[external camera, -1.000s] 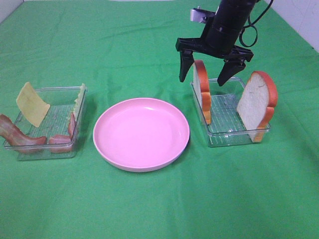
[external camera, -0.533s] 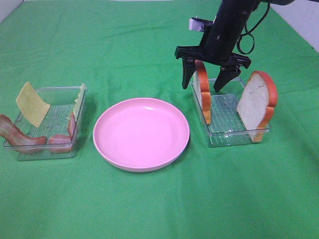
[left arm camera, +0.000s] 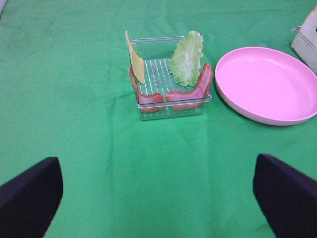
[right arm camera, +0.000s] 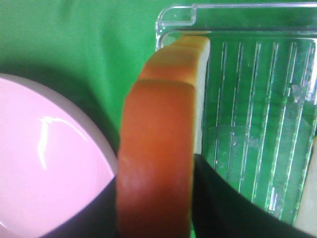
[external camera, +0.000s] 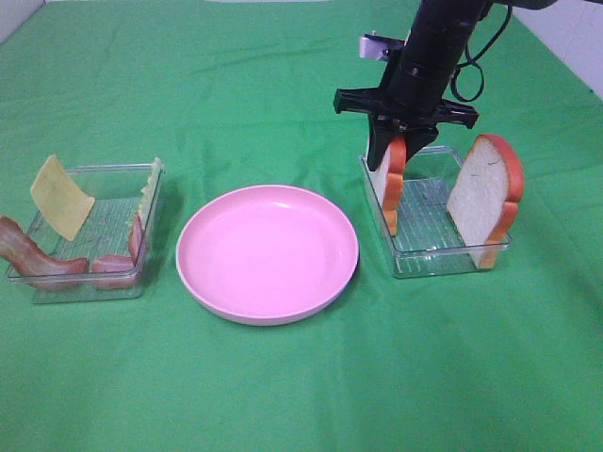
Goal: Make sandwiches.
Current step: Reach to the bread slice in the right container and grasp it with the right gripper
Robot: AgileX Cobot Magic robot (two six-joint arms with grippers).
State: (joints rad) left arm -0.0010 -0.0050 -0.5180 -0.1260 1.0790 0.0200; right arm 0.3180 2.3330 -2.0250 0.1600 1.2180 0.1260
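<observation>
Just starting: right gripper pinches first bread slice, upper right; left gripper gapes wide; centre plate bare, fillings untouched

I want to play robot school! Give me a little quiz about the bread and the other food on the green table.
1. True or false: the right pincer is clamped on a bread slice.
2. Pick one: which food shares a tray with the cheese? A) lettuce B) an egg C) a tomato
3. Count: how many bread slices stand in the other tray?

Key: 1 true; 2 A; 3 two.
</observation>
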